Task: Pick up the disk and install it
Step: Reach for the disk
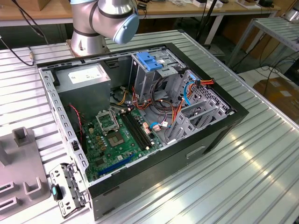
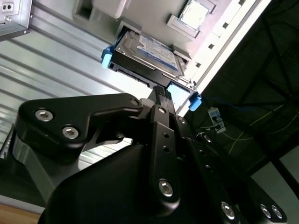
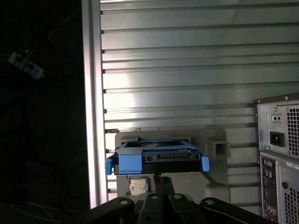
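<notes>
The disk (image 2: 149, 53) (image 3: 159, 156) is a flat dark-grey drive with bright blue side rails and end tabs. It rests in a grey holder block (image 3: 217, 149) (image 2: 149, 18) on the ribbed metal table. My gripper (image 2: 160, 89) (image 3: 159, 177) hovers just short of the disk's near edge in both wrist views. Its black fingers are pressed together into one narrow tip with nothing between them. I cannot tell whether the tip touches the disk. The open computer case (image 1: 140, 116) lies on the table in the exterior view, with its drive cage (image 1: 159, 79) showing.
The arm's base (image 1: 100, 23) stands behind the case. A light-blue latch plate (image 1: 148, 60) tops the drive cage, with cables beside it. The case's rear panel (image 3: 280, 154) is close to the holder. The table edge (image 3: 93, 93) drops off beside the holder. A small square chip (image 3: 137, 185) sits in the block.
</notes>
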`<state>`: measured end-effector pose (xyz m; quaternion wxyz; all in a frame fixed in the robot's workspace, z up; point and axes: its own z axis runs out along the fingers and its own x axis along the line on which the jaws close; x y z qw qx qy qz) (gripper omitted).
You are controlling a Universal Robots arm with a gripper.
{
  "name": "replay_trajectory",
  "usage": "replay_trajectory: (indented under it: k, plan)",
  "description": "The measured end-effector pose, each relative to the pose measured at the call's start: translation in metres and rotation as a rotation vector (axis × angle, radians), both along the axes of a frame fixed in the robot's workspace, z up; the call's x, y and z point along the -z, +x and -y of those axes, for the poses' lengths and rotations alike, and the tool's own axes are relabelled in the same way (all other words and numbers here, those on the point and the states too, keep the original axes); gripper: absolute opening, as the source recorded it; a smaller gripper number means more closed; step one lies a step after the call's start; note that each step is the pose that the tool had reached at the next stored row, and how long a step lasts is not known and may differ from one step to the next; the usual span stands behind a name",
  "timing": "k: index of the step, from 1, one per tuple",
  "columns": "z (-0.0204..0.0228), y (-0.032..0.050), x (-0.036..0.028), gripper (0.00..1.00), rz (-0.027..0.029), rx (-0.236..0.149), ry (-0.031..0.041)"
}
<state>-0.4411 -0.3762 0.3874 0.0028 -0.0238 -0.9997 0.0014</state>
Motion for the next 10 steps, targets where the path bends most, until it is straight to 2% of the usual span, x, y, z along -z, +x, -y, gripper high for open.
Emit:
replay_trajectory:
  k: [6, 10]
  plan:
    - [0.0000, -0.0101, 0.0003, 0.11, -0.0016, 0.000, 0.0000]
    - [0.0000, -0.0136, 0.0003, 0.11, -0.0033, 0.000, 0.0000]
